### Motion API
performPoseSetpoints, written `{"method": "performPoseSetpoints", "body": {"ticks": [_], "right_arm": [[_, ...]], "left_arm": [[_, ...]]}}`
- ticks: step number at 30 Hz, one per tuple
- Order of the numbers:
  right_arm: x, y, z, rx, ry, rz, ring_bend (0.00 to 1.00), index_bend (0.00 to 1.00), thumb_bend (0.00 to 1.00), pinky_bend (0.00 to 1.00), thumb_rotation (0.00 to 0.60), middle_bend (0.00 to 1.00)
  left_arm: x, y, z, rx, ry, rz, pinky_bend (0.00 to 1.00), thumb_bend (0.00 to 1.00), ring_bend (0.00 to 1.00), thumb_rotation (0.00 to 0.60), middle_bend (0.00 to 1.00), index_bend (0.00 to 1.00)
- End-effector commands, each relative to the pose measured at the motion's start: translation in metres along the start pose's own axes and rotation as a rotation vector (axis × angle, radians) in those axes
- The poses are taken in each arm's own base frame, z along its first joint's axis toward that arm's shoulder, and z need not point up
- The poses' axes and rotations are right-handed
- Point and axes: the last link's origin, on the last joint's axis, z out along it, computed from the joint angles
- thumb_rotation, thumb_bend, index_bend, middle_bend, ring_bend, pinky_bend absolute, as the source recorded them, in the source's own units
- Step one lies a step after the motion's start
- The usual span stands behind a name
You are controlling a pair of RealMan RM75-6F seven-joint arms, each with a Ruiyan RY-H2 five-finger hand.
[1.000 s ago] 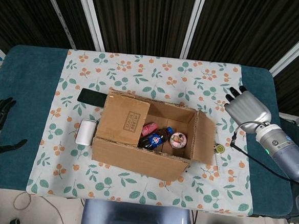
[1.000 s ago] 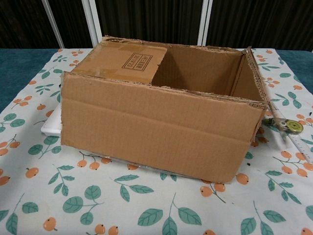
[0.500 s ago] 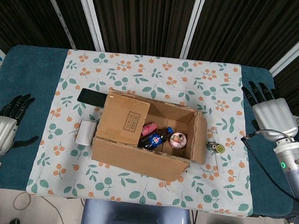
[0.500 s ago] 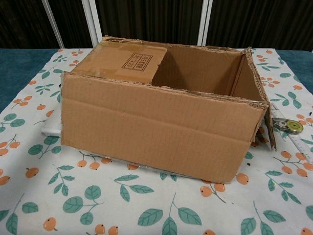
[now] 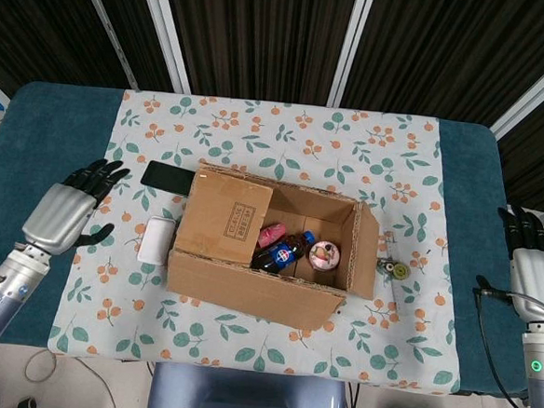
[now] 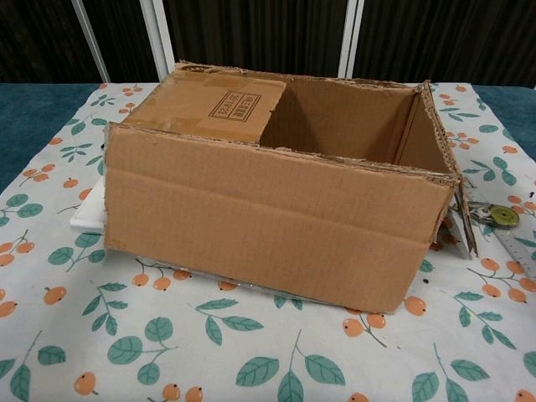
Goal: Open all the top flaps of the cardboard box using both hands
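Observation:
The cardboard box (image 5: 247, 286) stands mid-table on the patterned cloth, its near wall (image 6: 276, 226) filling the chest view. Its left flap (image 5: 224, 217) with a printed stamp lies folded over the opening. The right flap (image 5: 369, 253) hangs out and down past the right wall. Inside I see a dark bottle (image 5: 284, 252) and a pink cup (image 5: 324, 255). My left hand (image 5: 64, 214) hovers left of the box with fingers spread, holding nothing. My right hand (image 5: 531, 268) is at the far right table edge, fingers apart, well clear of the box. Neither hand shows in the chest view.
A black phone (image 5: 166, 177) lies behind the box's left corner and a white case (image 5: 156, 241) lies beside its left wall. A small tape measure (image 5: 397, 269) sits right of the right flap, also seen as tape measure (image 6: 502, 217). Teal table (image 5: 44, 132) borders the cloth.
My left hand has come in from the left edge toward the box. My right hand has pulled away from the right flap to the far right edge. The right flap dropped lower.

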Motion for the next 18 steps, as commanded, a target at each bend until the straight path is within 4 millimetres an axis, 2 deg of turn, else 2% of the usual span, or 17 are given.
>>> {"method": "performPoseSetpoints", "body": {"ticks": [1, 5, 10, 14, 18], "right_arm": [[-0.004, 0.003, -0.002, -0.004, 0.01, 0.02, 0.0, 0.0, 0.23, 0.21, 0.6, 0.0], [-0.007, 0.006, -0.003, -0.004, 0.008, 0.042, 0.0, 0.0, 0.24, 0.21, 0.6, 0.0], [-0.008, 0.01, -0.002, -0.003, 0.016, 0.06, 0.0, 0.0, 0.27, 0.21, 0.6, 0.0], [-0.01, 0.014, 0.0, -0.014, 0.003, 0.074, 0.0, 0.0, 0.28, 0.21, 0.6, 0.0], [-0.009, 0.016, 0.0, -0.012, 0.005, 0.082, 0.0, 0.0, 0.29, 0.21, 0.6, 0.0]], "left_arm": [[0.028, 0.03, 0.045, -0.142, -0.051, 0.139, 0.19, 0.56, 0.02, 0.6, 0.05, 0.05], [0.039, 0.055, 0.077, -0.254, -0.084, 0.243, 0.21, 0.69, 0.04, 0.6, 0.07, 0.05], [0.041, 0.09, 0.115, -0.376, -0.143, 0.357, 0.26, 0.73, 0.07, 0.6, 0.12, 0.09], [0.036, 0.116, 0.137, -0.451, -0.169, 0.412, 0.28, 0.78, 0.1, 0.6, 0.16, 0.12], [0.024, 0.143, 0.154, -0.525, -0.202, 0.464, 0.35, 0.82, 0.16, 0.6, 0.22, 0.17]]}}
